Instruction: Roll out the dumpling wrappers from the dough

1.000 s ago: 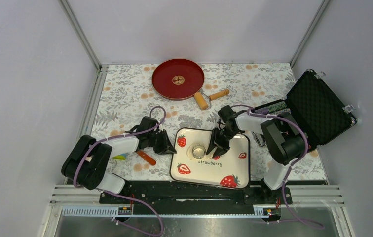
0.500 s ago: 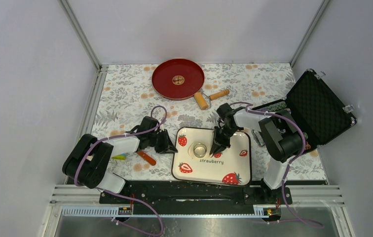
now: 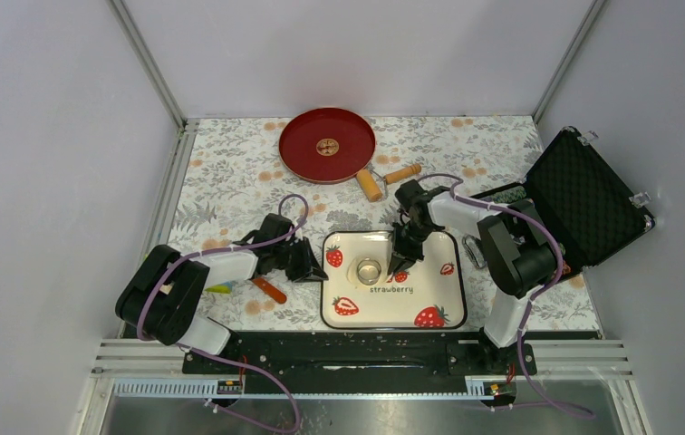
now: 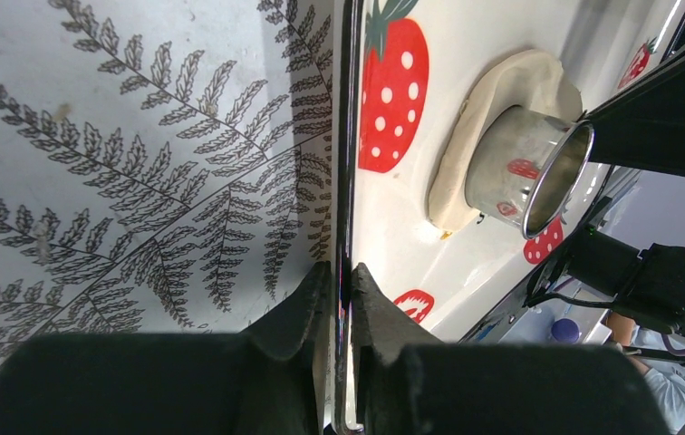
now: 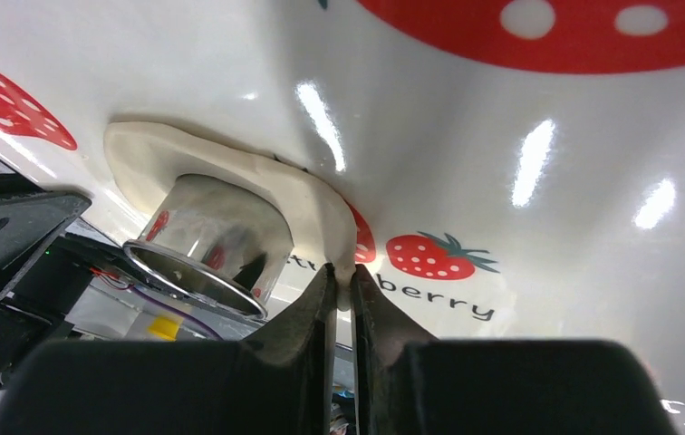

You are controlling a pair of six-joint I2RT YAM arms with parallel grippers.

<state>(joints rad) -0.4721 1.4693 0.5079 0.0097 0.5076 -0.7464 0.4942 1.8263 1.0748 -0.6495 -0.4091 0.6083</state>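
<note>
The white strawberry tray [image 3: 393, 308] is seen lying nearest the arm bases, flat on the flowered table [image 3: 230, 172]. Its left rim is clamped between the nearly closed fingers of the left gripper [image 4: 341, 272], the thin black edge [image 4: 348, 136] being caught between the two tips. A flattened sheet of pale dough [image 4: 520, 77] is spread on the tray's far half, and a shiny metal ring cutter [image 4: 525, 168] is stood upright on it. The dough's right edge is pinched between the tips of the right gripper [image 5: 341, 276], which are drawn almost together on it, just beside the cutter [image 5: 217, 236]; there the dough [image 5: 312, 204] is lifted slightly off the tray. Farther back, a wooden rolling pin [image 3: 384, 178] is laid on the table, touching the near right rim of the red plate [image 3: 298, 159]. A round gold emblem is seen at the plate's centre. An open black case [image 3: 583, 195] is placed at the far right.
</note>
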